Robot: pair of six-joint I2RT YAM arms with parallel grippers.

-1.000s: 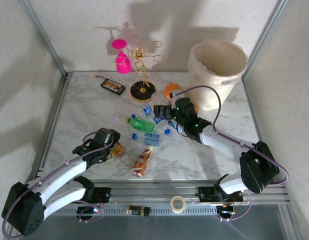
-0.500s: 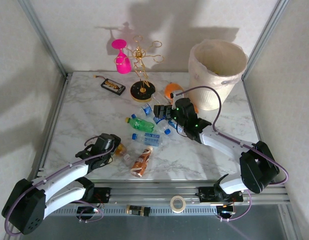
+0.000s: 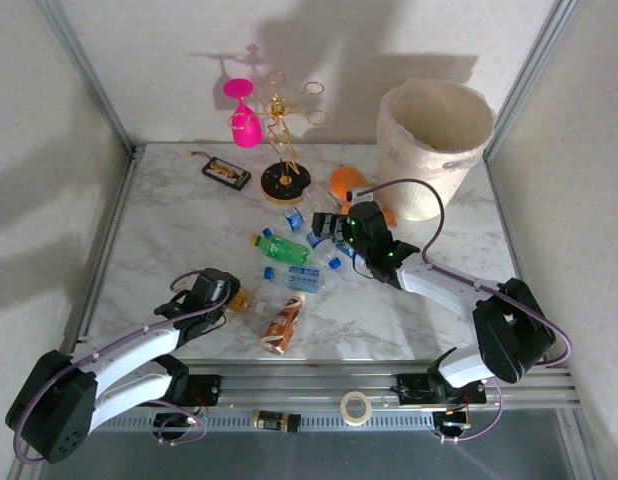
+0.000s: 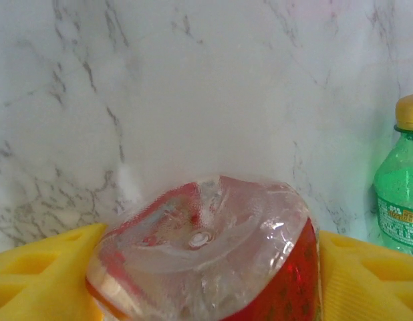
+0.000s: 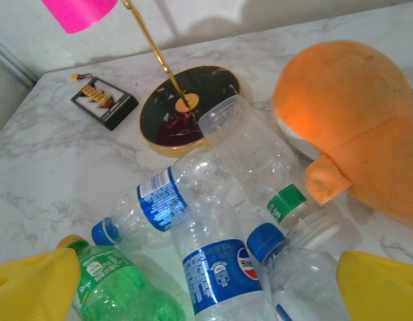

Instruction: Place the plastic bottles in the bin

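Near the front-left corner of the tabletop (image 3: 169, 230) the left gripper (image 3: 221, 292) has its yellow pads (image 4: 39, 274) against both sides of a red-labelled bottle (image 4: 206, 254). It is clamped near the base while the bottle lies on the marble. The step in hand looks like shifting this bottle a little toward the middle of the tabletop, not to the bin (image 3: 414, 165), which stands at the far-right corner, well apart from it. The walls of the bottle are thin and look dented, so the squeeze should be firm enough not to slip but not so hard that the plastic crumples. A straight lift should come first, before any sideways travel, because a brown bottle (image 3: 282, 323) lies just to the right by the front edge. A green bottle (image 3: 282, 248) sits a little farther back. The path then has to stop short of the heap of blue-labelled bottles (image 5: 216, 267) in the middle of the tabletop. The right gripper (image 3: 334, 225) hangs over that heap with its jaws spread wide and nothing between them. Its arm stretches across the right half, so the left arm should give it room. The orange fish toy (image 3: 347, 183) lies between the heap and the bin and should be left alone. The release should come right after this short shift.
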